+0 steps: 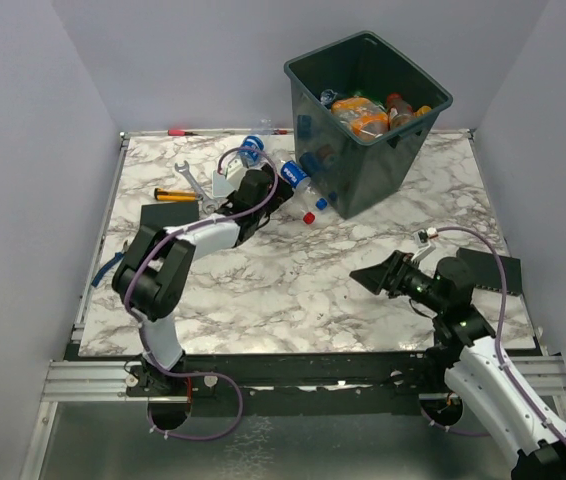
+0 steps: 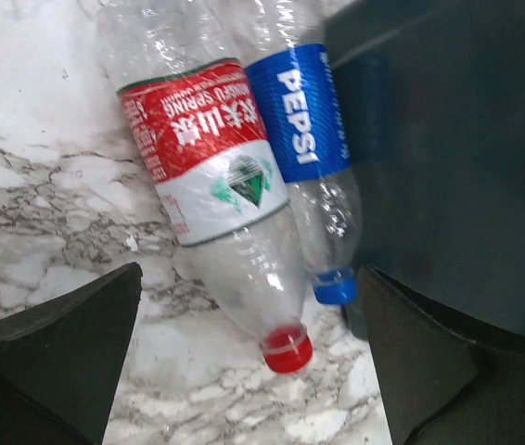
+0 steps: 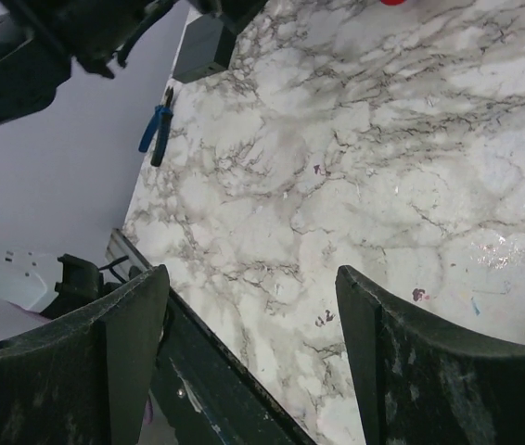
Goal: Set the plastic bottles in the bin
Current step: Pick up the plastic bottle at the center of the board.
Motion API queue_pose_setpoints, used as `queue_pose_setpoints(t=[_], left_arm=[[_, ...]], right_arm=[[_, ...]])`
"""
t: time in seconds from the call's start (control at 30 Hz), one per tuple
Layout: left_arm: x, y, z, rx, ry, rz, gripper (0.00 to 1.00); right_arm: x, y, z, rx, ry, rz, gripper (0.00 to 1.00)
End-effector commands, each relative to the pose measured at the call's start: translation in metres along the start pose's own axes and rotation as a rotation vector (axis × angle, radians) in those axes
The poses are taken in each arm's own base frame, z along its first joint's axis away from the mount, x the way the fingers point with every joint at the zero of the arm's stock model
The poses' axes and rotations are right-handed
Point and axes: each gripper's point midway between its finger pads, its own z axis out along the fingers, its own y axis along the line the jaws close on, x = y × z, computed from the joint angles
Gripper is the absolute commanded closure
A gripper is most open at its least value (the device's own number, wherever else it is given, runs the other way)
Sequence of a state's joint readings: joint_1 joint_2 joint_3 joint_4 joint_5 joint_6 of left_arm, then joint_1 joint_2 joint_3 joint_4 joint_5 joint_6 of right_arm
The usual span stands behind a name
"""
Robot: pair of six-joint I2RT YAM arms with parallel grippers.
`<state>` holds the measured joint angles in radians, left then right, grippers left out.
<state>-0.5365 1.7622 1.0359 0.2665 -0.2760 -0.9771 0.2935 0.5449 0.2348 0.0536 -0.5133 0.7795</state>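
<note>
Evidently the two bottles just ahead of the left jaws are empty and clear, so I judge them very light, thin-walled and springy, and slick enough to squirt out of a hard pinch. The red bottle (image 2: 216,185) lies on its side on the table (image 2: 31,185), roughly centred on the gap between the jaws, with its red cap (image 2: 288,349) pointing back toward them. The Pepsi bottle (image 2: 304,120) lies touching it, on the side of the finger nearest the bin (image 2: 457,139). Its blue cap (image 2: 335,286) also points toward the jaws, and it seems to rest against the bin wall.

The label band is probably the best place to take hold of the red bottle (a label should give more bite than bare plastic), across its width near the middle so that it hangs level. The neck is stiffer but narrow.

The left gripper (image 2: 250,271) stands wide open and holds nothing, with one finger on either side of the pair. Closing here could catch both bottles or nip the bin wall. The right gripper (image 3: 251,278) is likewise spread wide and empty, with only bare table between its fingers.
</note>
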Motion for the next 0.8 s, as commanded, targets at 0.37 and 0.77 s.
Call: queue_pose_setpoints(t=[0.37, 0.77], left_arm=[[0.023, 0.046, 0.067, -0.28, 0.113, -0.024, 0.01], [0.042, 0.076, 0.077, -0.335, 0.16, 0.0, 0.19]], right_arm=[[-0.006, 0.011, -0.019, 0.039, 0.023, -0.133, 0.25], [-0.012, 0.016, -0.029, 0.063, -0.001, -0.151, 0.25]])
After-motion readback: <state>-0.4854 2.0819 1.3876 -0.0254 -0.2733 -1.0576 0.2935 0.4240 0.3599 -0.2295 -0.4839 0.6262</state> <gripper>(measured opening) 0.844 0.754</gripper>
